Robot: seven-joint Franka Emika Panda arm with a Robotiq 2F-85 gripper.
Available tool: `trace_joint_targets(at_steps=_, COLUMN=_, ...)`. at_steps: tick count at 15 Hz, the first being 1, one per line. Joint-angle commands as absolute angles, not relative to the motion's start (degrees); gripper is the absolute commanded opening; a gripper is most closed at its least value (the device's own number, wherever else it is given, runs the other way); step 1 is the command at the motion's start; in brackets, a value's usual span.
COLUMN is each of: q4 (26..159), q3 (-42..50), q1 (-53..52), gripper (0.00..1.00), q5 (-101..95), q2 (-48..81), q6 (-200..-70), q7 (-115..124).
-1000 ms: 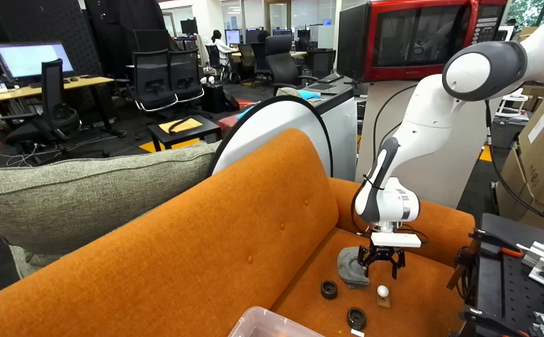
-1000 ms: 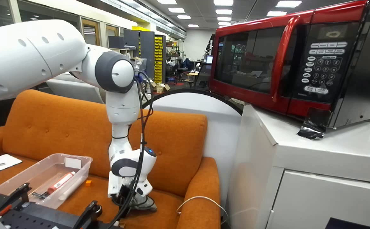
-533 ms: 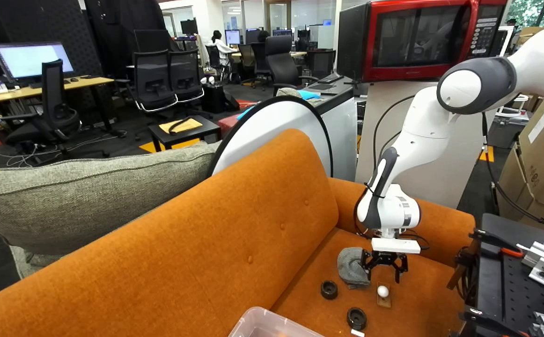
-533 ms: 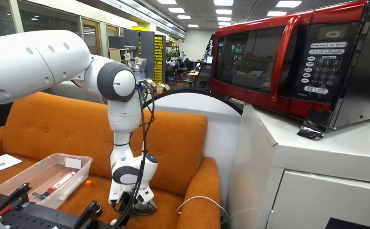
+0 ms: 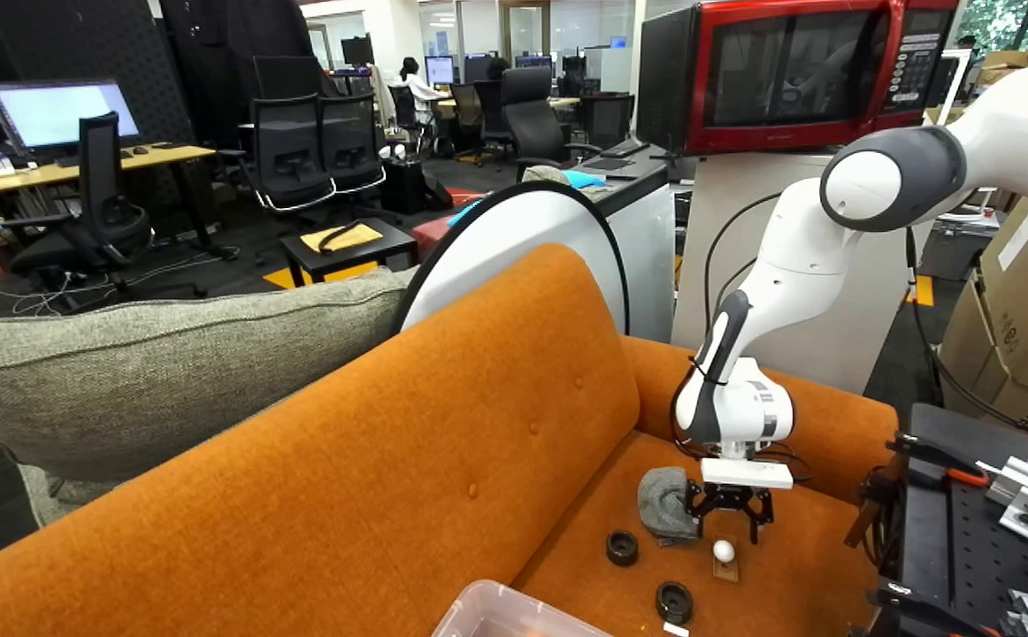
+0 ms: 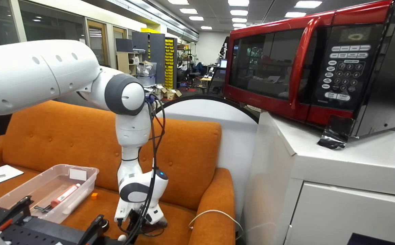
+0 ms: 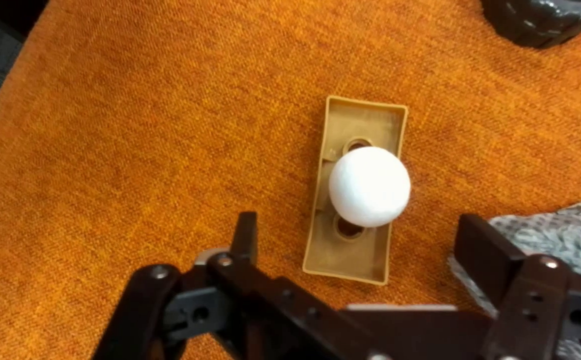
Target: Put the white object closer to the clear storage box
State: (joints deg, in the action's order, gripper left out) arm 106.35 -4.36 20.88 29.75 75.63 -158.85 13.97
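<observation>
The white object is a small ball (image 5: 724, 551). It rests on a tan hollow block (image 5: 725, 573) on the orange sofa seat. The ball also shows in the wrist view (image 7: 369, 186) and, partly hidden, in an exterior view (image 6: 122, 238). My gripper (image 5: 728, 536) is open and empty, pointing down above the ball. In the wrist view the ball and tan block (image 7: 345, 260) lie ahead of and between the spread fingers (image 7: 358, 225), not touching them. The clear storage box (image 6: 91, 182) stands on the seat, and its corner shows in an exterior view (image 5: 477, 591).
A grey cloth-like object (image 5: 666, 506) lies beside one finger, also in the wrist view (image 7: 565, 240). Two dark rings (image 5: 622, 548) (image 5: 674, 602) lie near the ball. An orange cube (image 6: 94, 196) sits by the box. The sofa armrest (image 6: 214, 217) and a black clamp table (image 5: 974, 548) flank the seat.
The arm and gripper have lowered toward the ball and shifted slightly. The gripper has stayed open. The ball has come into view beside the gripper in an exterior view. The ball has not moved.
</observation>
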Motion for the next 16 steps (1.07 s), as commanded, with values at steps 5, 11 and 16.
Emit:
trace_joint_targets(at_steps=5, q4=105.52, q3=-4.15, q1=21.02, gripper=1.00, q5=30.10, q2=76.98, q6=-157.95, q7=14.71)
trace_joint_targets(at_steps=11, q4=105.51, q3=-4.41, q1=21.12, gripper=0.97, q5=29.85, q2=76.97, q6=-157.66, q7=14.20)
trace_joint_targets(at_steps=16, q4=105.37, q3=-5.09, q1=21.54, gripper=0.56, q5=29.81, q2=77.13, q6=-157.72, q7=13.48)
